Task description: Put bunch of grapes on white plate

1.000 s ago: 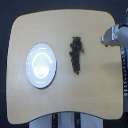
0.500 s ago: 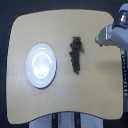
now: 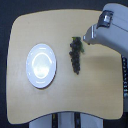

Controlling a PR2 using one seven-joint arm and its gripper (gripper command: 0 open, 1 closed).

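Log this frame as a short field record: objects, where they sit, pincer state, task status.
surface: tan table
white plate: toward the exterior view's left, nothing on it
bunch of grapes: lying on the table to the exterior view's right of the plate, apart from it
pincer: beside the top end of the bunch; open or shut cannot be told
task status: grapes not yet on the plate

Grapes beside white plate — tool near stem.
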